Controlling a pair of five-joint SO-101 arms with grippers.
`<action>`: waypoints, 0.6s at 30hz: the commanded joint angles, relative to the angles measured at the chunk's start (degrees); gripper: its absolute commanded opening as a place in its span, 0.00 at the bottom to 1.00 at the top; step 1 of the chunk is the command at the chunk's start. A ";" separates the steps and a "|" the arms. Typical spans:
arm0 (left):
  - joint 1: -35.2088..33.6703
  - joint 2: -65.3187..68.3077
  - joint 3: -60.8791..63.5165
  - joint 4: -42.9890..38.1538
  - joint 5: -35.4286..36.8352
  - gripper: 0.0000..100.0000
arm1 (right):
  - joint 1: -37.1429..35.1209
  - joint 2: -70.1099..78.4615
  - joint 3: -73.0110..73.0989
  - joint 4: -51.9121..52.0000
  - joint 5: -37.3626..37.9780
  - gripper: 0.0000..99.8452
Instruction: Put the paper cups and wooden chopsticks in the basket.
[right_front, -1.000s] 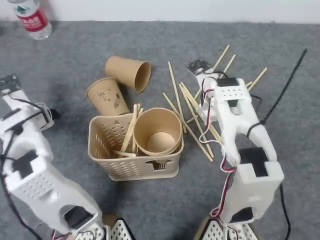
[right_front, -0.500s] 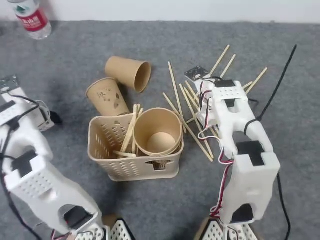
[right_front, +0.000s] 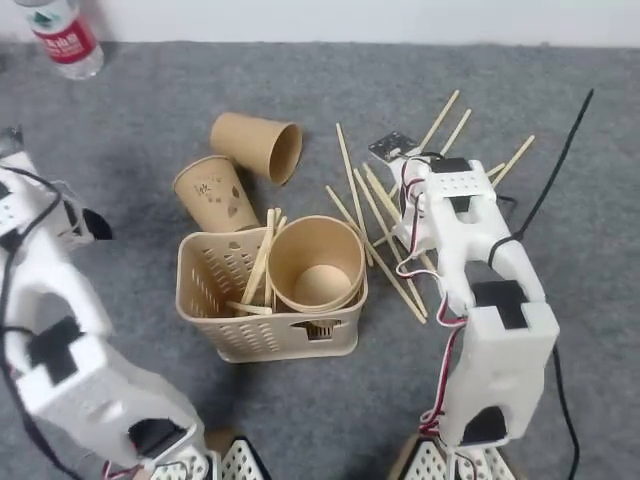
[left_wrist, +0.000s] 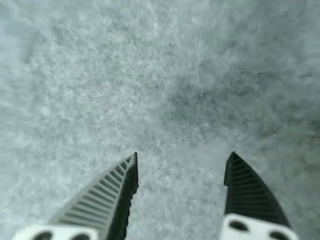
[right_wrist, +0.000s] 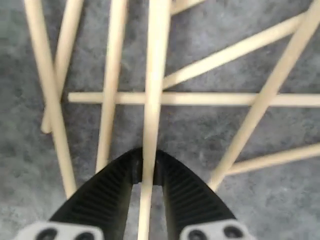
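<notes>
Right gripper (right_wrist: 147, 167): closed on a single wooden chopstick (right_wrist: 156, 75), which is pinched between the two black ribbed fingertips and runs straight out ahead of them.
Loose chopsticks (right_front: 380, 225): scattered on the grey carpet (right_front: 150, 100) directly beneath and around the right gripper; several are crossed over one another, and one lies square across the held chopstick just ahead of the fingertips.
Left gripper (left_wrist: 180, 162): spread wide, with nothing held between the fingers; only bare carpet is seen below it.
Basket (right_front: 250, 335): set on the carpet between the two arms, near the right gripper on its left side and farther from the left gripper.
Cup in basket (right_front: 320, 285): stood upright, mouth up, in the half of the basket nearer the right gripper.
Chopsticks in basket (right_front: 260, 262): a few are propped in the other half, beside the cup.
Cups outside (right_front: 257, 145): one is laid on its side beyond the basket, well to the left of the right gripper; a second cup (right_front: 213, 192) seems to be leaned against the basket's far wall, though this is hard to judge.
Bottle (right_front: 62, 35): placed at the far edge of the carpet, well beyond the left gripper.
</notes>
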 joint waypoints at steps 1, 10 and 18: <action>1.32 -10.64 -2.15 3.43 -0.18 0.27 | -0.40 -9.98 -1.85 2.68 0.70 0.01; 2.11 -25.76 -3.38 5.63 0.18 0.27 | -0.22 -31.43 -1.85 9.01 0.79 0.01; -4.13 -30.51 -8.75 8.70 4.84 0.27 | -2.95 -52.44 -11.43 13.41 0.44 0.01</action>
